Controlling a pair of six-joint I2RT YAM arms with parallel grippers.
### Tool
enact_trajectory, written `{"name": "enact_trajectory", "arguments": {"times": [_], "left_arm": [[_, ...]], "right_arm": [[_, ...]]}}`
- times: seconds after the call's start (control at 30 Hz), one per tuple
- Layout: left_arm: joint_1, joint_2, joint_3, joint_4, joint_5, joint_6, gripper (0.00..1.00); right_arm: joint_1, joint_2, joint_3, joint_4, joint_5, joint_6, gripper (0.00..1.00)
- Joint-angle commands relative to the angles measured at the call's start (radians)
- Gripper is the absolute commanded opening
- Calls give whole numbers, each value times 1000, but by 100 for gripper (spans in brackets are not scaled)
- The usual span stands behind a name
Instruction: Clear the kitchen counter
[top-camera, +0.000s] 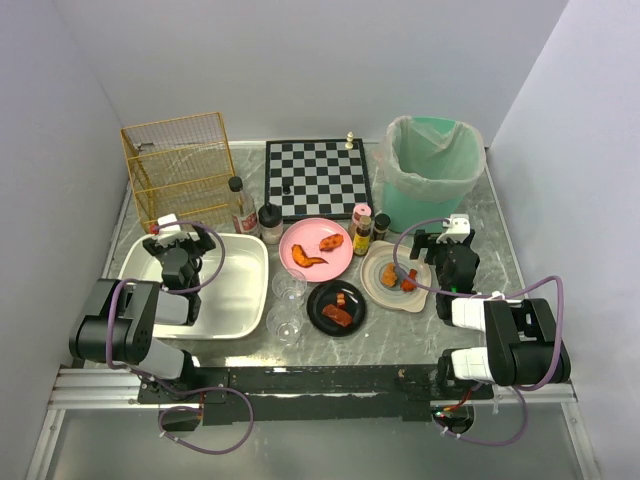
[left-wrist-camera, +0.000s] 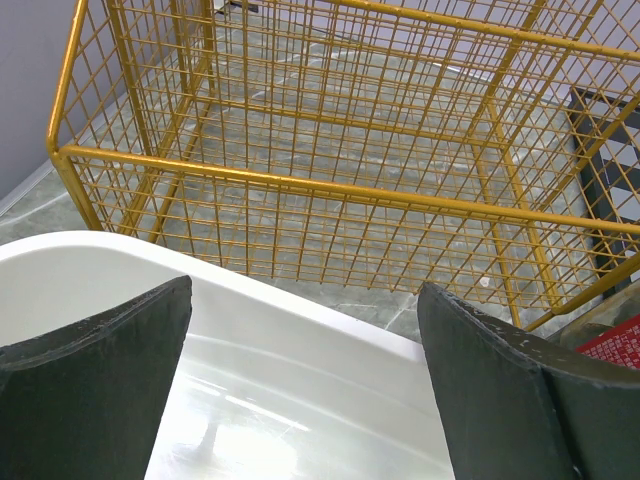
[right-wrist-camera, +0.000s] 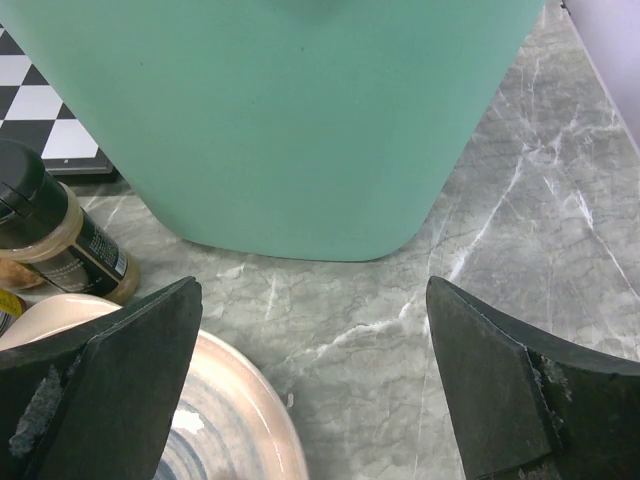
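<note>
**A:** Left claw (top-camera: 180, 241) hangs over the far end of the white tub (top-camera: 238, 292), jaws spread wide!

**B:** And the right claw (top-camera: 443, 245), spread just the same, sits over the far edge of the beige plate (top-camera: 385, 296) with red scraps on it, near the green bin (top-camera: 432, 175).

**A:** Mid-desk (top-camera: 400, 335), a pink plate (top-camera: 335, 263) and a black plate (top-camera: 321, 300) both carry food.

**B:** Chessboard (top-camera: 318, 178) and yellow wire basket (top-camera: 180, 165) line the back.

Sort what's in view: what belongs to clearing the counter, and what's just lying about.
Likely part of the job: kitchen counter, pink plate, black plate, beige plate, glasses, bottles, spice jars, white tub, green bin.
Probably just lying about: chessboard, yellow wire basket.
</note>
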Motion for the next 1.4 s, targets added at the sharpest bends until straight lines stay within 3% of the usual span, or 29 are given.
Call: {"name": "enact_trajectory", "arguments": {"times": [0.0, 0.27, 0.37, 0.5, 0.6, 0.67, 0.73, 0.87, 1.03, 1.23, 1.37], "left_arm": [[-1, -2, 12, 57, -3, 10, 99], [1, 0, 14, 54, -3, 8, 99], [1, -2, 11, 59, -3, 8, 99], [-8, -46, 9, 47, -26, 16, 99], [-28, -190, 72, -195, -113, -13, 99], [-39, -253, 154, -480, -193, -130, 99], [-40, -261, 239, -649, -192, -209, 99], [-63, -292, 339, -826, -195, -266, 99], [-71, -425, 380, -998, -193, -367, 99], [-70, -516, 472, -1222, -121, -504, 99], [-68, -553, 529, -1326, -104, -521, 99]], "right_arm": [[6, -3, 32, 30, -6, 0, 100], [3, -4, 29, 35, -31, 0, 100], [8, -30, 20, 38, 36, 9, 100], [8, -156, 38, -107, 90, 26, 100], [11, -277, 32, -227, 142, 101, 100], [13, -363, 38, -313, 162, 161, 100], [13, -443, 77, -438, 190, 239, 100], [13, -481, 215, -730, 256, 382, 100], [10, -503, 319, -928, 218, 496, 100], [5, -492, 414, -1079, 167, 565, 100], [5, -512, 422, -1083, 124, 563, 100]]}}
